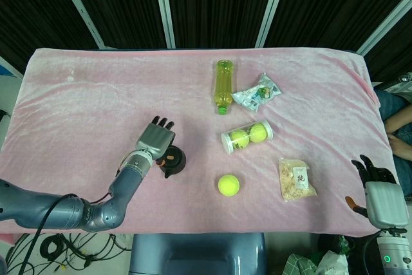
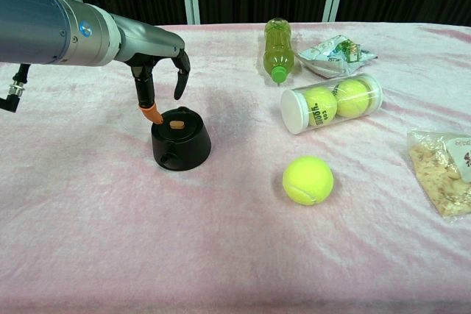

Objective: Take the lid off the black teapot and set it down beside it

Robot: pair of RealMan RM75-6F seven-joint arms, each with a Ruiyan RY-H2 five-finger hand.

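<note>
The black teapot (image 2: 180,142) stands on the pink cloth, its lid (image 2: 176,120) with a small orange knob seated on top. In the head view the teapot (image 1: 174,161) peeks out beside my left hand. My left hand (image 2: 158,71) hovers just above and behind the lid, fingers spread and pointing down, an orange-tipped finger close to the lid's left edge; it holds nothing. From above, the left hand (image 1: 156,138) covers part of the pot. My right hand (image 1: 378,192) rests off the table's right front corner, fingers apart, empty.
A loose tennis ball (image 2: 307,179) lies right of the teapot. Behind it are a clear tube of tennis balls (image 2: 333,101), a green bottle (image 2: 277,48) and a snack bag (image 2: 337,52). A packet of flakes (image 2: 444,170) sits at the right edge.
</note>
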